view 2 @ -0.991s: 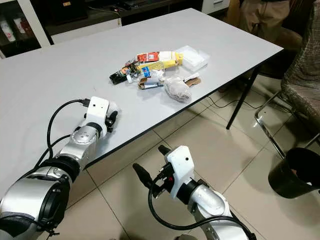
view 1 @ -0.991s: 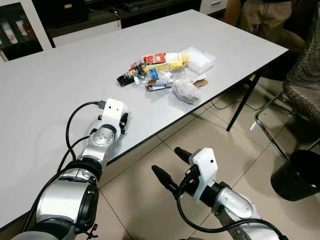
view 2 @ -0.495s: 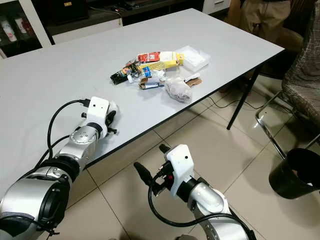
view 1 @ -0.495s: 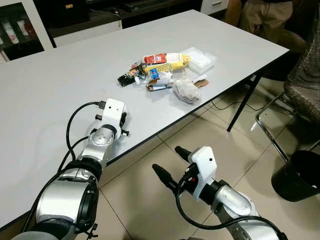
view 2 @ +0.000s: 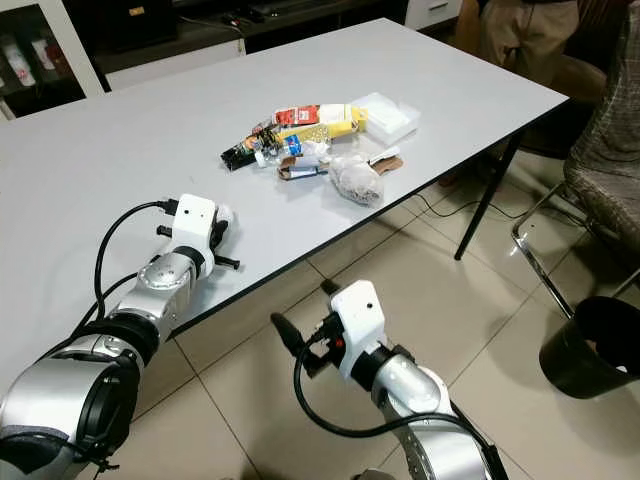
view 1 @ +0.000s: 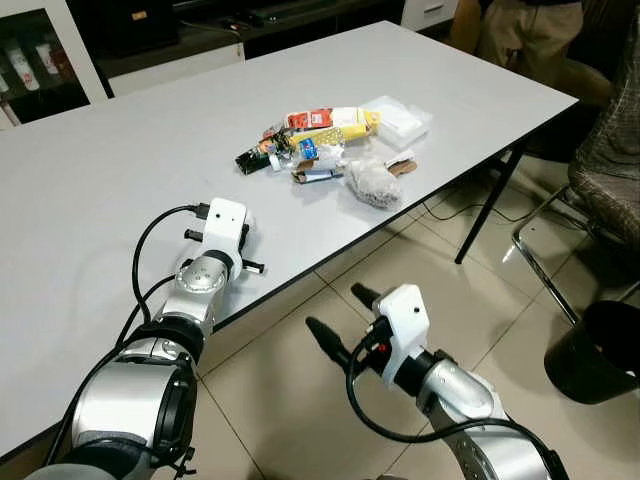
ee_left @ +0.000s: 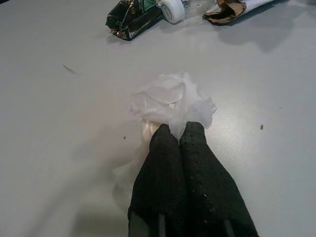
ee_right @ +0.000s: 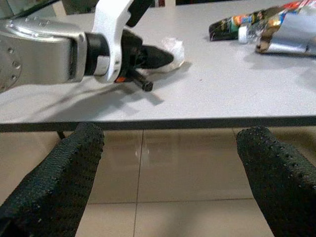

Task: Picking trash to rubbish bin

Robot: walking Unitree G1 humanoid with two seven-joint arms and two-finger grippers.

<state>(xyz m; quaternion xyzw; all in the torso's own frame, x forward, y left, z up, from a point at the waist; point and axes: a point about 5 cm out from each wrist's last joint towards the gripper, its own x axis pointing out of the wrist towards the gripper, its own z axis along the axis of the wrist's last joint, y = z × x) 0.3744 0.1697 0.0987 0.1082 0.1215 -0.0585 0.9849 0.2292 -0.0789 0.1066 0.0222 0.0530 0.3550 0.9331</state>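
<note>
Both arms barely moved: my left gripper [ee_left: 177, 132] has its jaws pinched on the crumpled tissue [ee_left: 170, 100] on the counter [view 1: 120, 170], right gripper [view 1: 338, 318] wide open, so lifting comes next.

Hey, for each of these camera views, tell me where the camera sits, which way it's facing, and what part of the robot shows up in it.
Left eye view: on the head, looking forward and down at the table and trash pile; both arms show.
Right eye view: the head's other eye, same scene.
Left wrist view: along the left gripper, shut on a white tissue; the green wrapper lies beyond.
Right wrist view: from just above table height, between the right gripper's open fingers, towards the left arm.
Shared: both wrist views show the tissue.
</note>
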